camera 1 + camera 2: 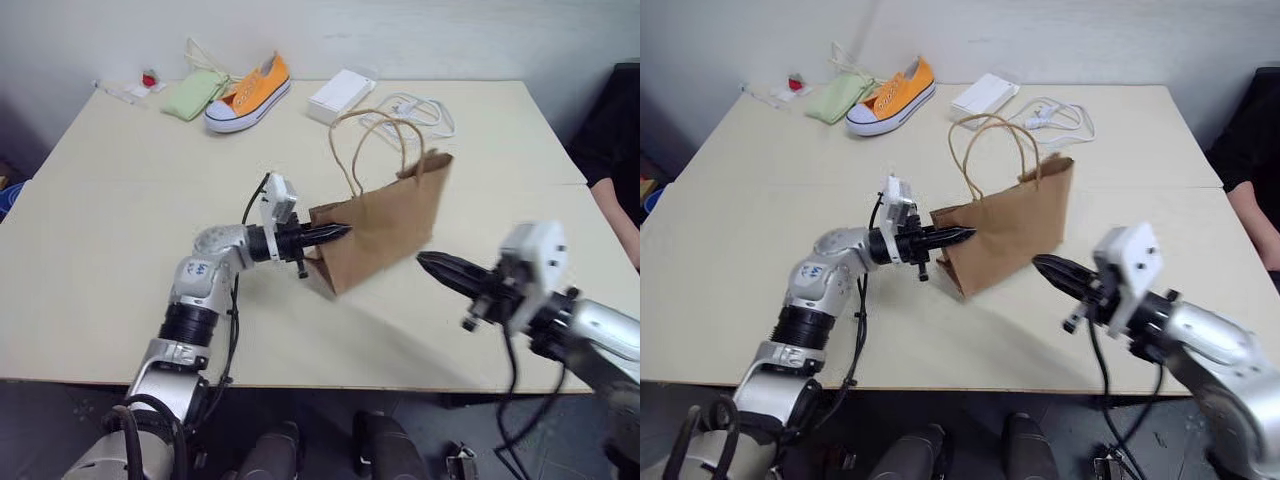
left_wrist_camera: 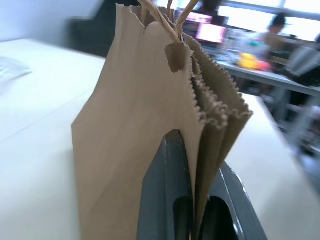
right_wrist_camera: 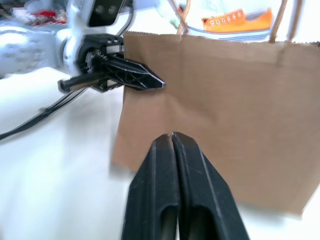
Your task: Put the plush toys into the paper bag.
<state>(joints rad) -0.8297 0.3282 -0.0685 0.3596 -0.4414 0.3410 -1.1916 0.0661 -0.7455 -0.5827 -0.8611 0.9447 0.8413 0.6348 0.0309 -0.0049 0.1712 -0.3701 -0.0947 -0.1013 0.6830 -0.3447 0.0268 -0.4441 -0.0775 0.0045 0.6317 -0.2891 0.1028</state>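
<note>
Paper bag (image 1: 385, 228) stands mid-frame on the table (image 1: 120, 200), left gripper (image 1: 335, 233) clamped on its near top edge. Right gripper (image 1: 432, 266) lower right of frame, clear of bag, fingers together, grasping nothing. Orange sneaker (image 1: 250, 92) upper left

**Bag blocks the middle, open surface on both flanks**

I see the paper bag (image 1: 385, 225) standing mid-surface (image 1: 120, 230), its handles (image 1: 375, 140) arching above the mouth. My left gripper (image 1: 335, 233) is clamped on its near edge, crowding that side. Between the bag and my right gripper (image 1: 435, 265) lies bare surface. The sneaker (image 1: 250, 92), pouch (image 1: 195, 95), white box (image 1: 341, 95) and cable (image 1: 420, 112) line the far edge.
</note>
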